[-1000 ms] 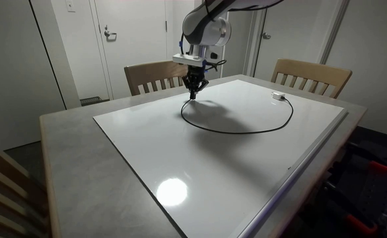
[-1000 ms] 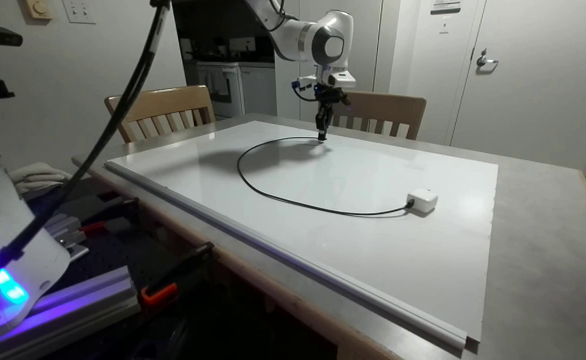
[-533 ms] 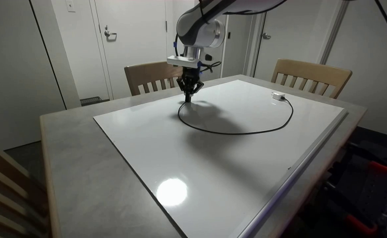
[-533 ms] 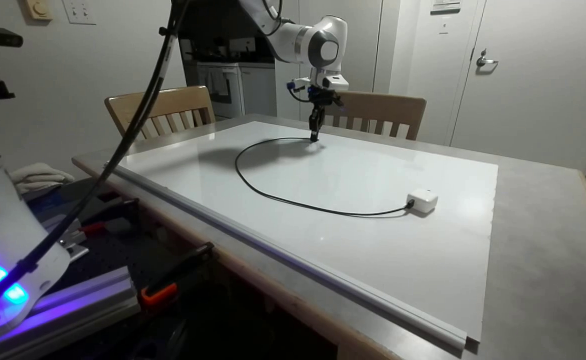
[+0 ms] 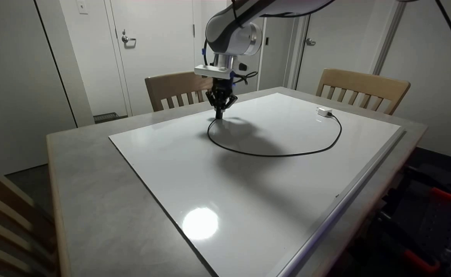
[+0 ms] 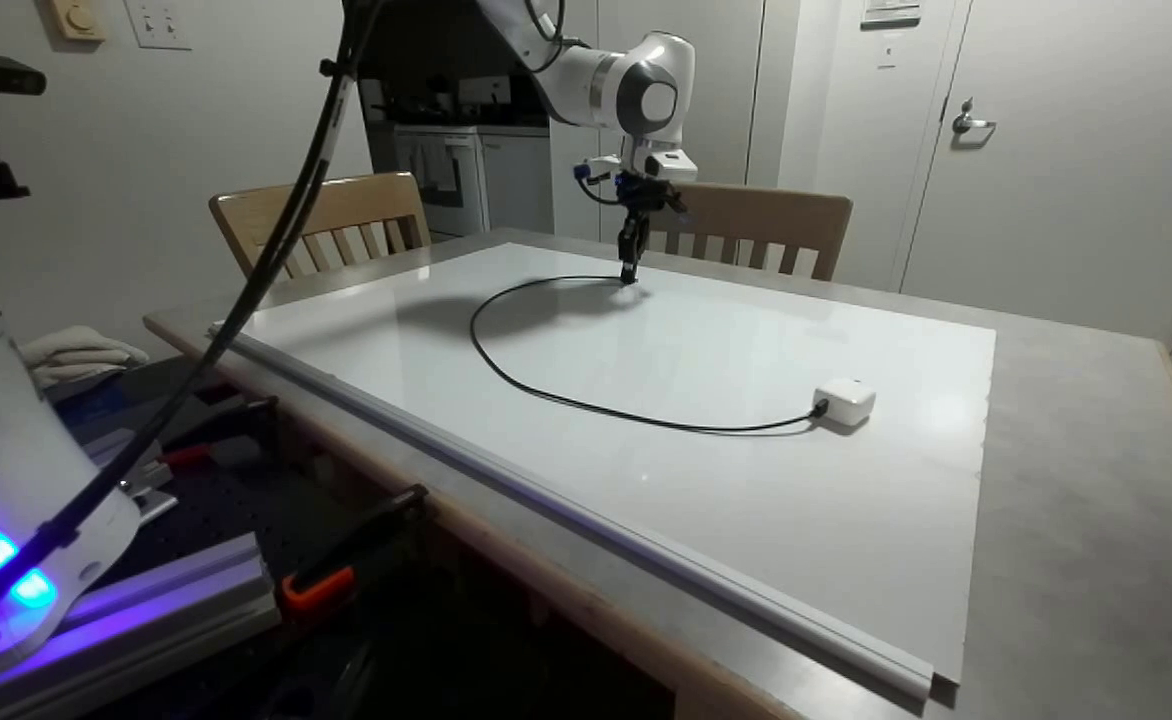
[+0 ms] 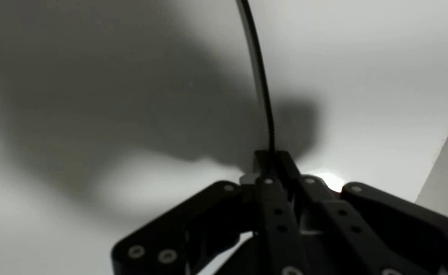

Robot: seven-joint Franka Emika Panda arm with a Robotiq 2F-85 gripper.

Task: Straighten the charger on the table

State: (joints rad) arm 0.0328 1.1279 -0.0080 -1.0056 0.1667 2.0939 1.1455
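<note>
The charger's black cable (image 5: pixel 275 155) (image 6: pixel 566 400) lies in a wide curve on the white top of the table (image 5: pixel 179 165) in both exterior views. One end plugs into a white adapter block (image 5: pixel 324 111) (image 6: pixel 845 401). At the opposite end, my gripper (image 5: pixel 219 116) (image 6: pixel 629 280) points straight down, its tips at or very near the surface. In the wrist view the cable (image 7: pixel 261 76) runs into the narrow line between the fingertips, so the gripper (image 7: pixel 272 154) is shut on it. The cable's far tip is hidden by the fingers.
Wooden chairs (image 5: pixel 364 86) (image 6: pixel 326 215) stand around the table, one close behind the gripper (image 6: pixel 766 215). A raised rail (image 5: pixel 341 207) (image 6: pixel 586 525) runs along one side of the white top. Beyond it are the robot base (image 6: pixel 26 480) and clamps with orange-red handles (image 6: pixel 318 590).
During the earlier half second the gripper shifted slightly left and down in both exterior views, the held cable end moving along. The adapter stayed put. Since half a second ago nothing visibly moves.
</note>
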